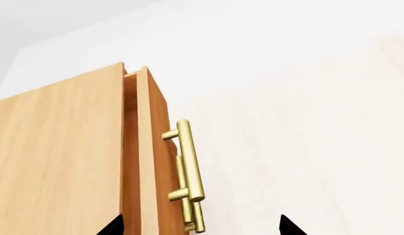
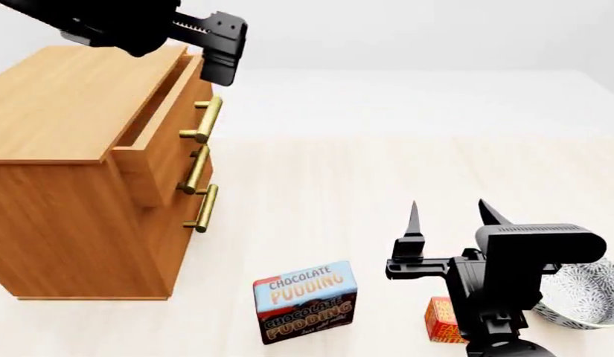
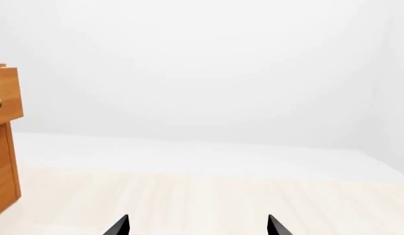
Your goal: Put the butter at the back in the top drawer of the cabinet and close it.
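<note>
We find the top drawer (image 2: 158,141) pulled partly out; the butter (image 2: 443,320) sits on the desk (image 2: 386,178); both claws, left (image 2: 223,56) and right (image 2: 451,219), are spread wide, empty.

The left arm reaches in from the far left, its left claw (image 2: 223,68) pointing down, fingers parted with nothing between them. The right arm stands near right, its right claw (image 2: 452,216) pointing up, tips spread wide and empty.
</note>
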You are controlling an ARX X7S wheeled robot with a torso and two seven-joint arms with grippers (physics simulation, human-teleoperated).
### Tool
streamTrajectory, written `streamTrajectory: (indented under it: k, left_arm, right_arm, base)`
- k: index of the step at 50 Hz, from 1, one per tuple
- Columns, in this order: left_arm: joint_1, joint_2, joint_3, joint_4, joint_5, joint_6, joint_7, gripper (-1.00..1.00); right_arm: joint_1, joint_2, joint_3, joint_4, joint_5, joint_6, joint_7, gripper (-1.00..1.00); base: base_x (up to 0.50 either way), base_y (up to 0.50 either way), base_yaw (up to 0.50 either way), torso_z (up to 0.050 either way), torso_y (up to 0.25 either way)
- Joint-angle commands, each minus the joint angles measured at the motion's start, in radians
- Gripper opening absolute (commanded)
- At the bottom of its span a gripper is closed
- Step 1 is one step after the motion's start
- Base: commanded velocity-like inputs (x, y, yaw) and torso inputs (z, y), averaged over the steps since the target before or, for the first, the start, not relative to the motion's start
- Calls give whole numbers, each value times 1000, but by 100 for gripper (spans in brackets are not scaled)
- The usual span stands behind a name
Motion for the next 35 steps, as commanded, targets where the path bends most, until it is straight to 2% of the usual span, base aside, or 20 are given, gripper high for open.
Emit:
streamTrajectory:
  k: [1,8,15,17,21,25,35]
  left_arm:
    - [-158,136,267,-320,224,14,401,100]
    - [-173,194,346,-429,291,32,529,100]
    - [-167,261,456,-533,393,70,726,100]
    - [-158,266,454,-545,410,70,752,100]
    - [-134,265,402,-546,469,64,766,100]
    - [-107,271,316,-546,589,56,786,100]
    - [-22,309,14,-546,1076,33,933,100]
  right_arm:
    - [-2,6,-2,1,5,-2,2,100]
    - [-4,10,-5,3,7,-7,3,100]
    - [-6,12,-6,3,9,-11,5,100]
    - [-7,13,-7,4,10,-13,5,100]
    - [-8,14,-7,5,11,-14,6,100]
    - [-8,15,-6,7,14,-17,7,100]
    - [-10,17,-5,14,18,-23,9,100]
  base:
    - [0,0,0,0,0]
    - [0,0,0,0,0]
    - [0,0,0,0,0]
    - [0,0,0,0,0]
    - [0,0,0,0,0]
    - [0,0,0,0,0]
    - [0,0,0,0,0]
